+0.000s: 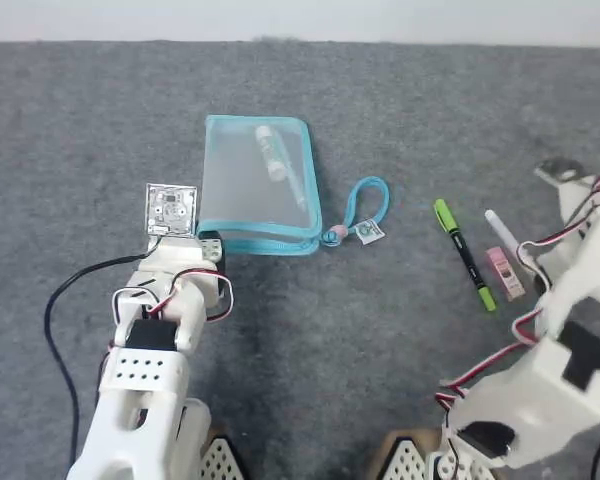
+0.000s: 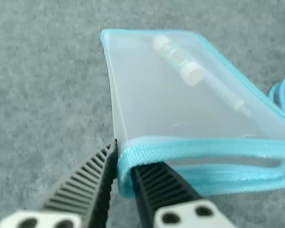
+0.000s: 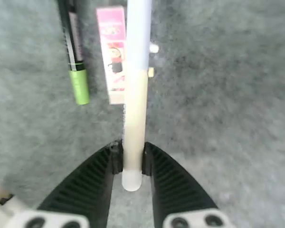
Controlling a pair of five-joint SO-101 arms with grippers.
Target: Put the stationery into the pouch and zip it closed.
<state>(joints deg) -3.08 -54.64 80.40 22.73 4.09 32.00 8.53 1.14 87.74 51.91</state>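
Soft, even light on the grey tabletop (image 1: 380, 340), with no hard shadows.
Light falls from above. Faint, diffuse shadows sit under the arms and beside the white pen (image 3: 135, 85) clamped in the right gripper (image 3: 131, 151). The translucent pouch (image 2: 180, 114), pinched at its corner by the left gripper (image 2: 122, 160), glows pale and nearly washed out. A bright strip lies beyond the tabletop's far edge.

The left arm (image 1: 145, 390) and right arm (image 1: 570, 340) are white plastic with black motor blocks (image 1: 586, 366) — trailing red, white and black wires (image 1: 520, 335) (plus one black cable (image 1: 48, 330)) — and black ribbed fingers (image 2: 85, 185).
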